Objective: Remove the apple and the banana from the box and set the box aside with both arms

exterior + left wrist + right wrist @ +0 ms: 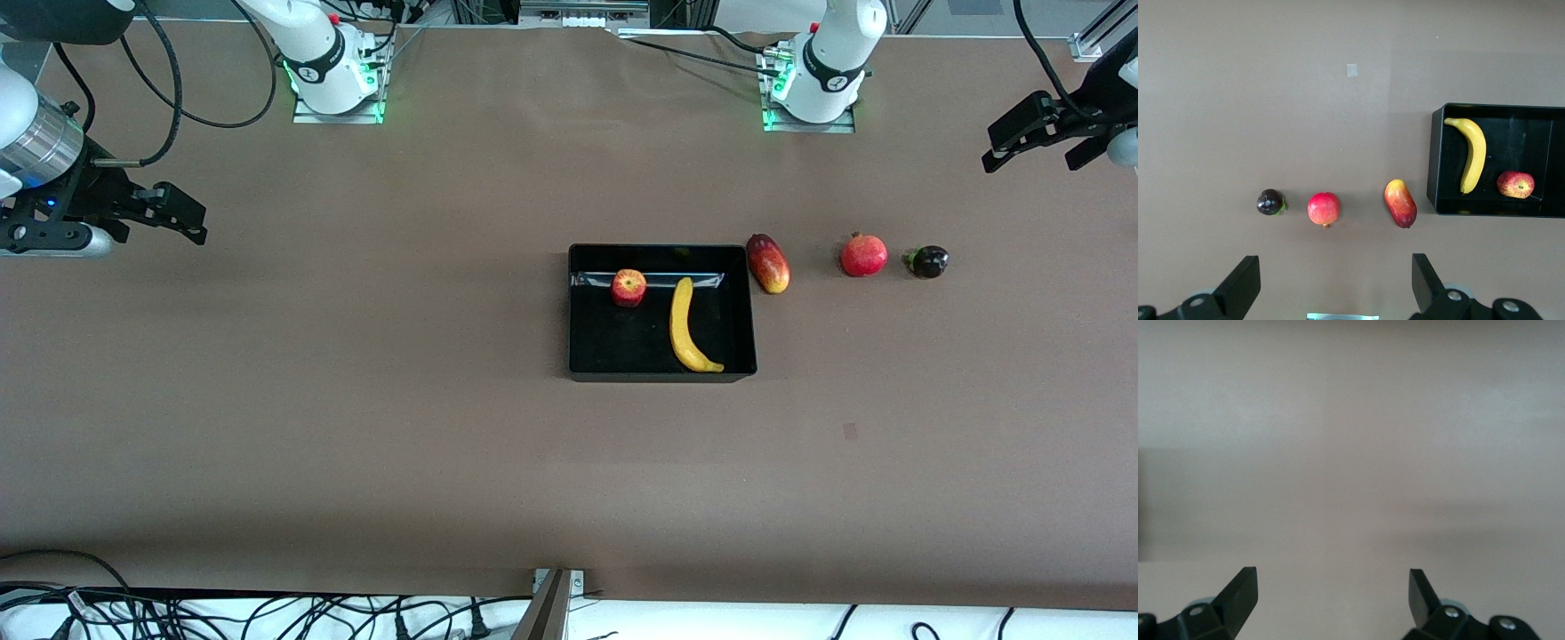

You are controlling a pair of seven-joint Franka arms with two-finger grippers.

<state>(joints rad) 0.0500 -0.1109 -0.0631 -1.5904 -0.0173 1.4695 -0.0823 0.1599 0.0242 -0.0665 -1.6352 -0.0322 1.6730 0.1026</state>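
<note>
Progress: nothing done yet; apple and banana both lie in the box, centre-right of the front view.
Left to do: lift both fruits out, then shift box aside with both arms.
Left hand: upper right of frame, fingers apart, empty, waiting.
Right hand: left edge of frame, fingers apart, empty.
Bench: plain brown surface; mango, pomegranate and a dark fruit in a row beside the box.
Room: cables along the bottom edge.

Box cut off by left wrist view's edge; both arms' upper links out of frame.
</note>
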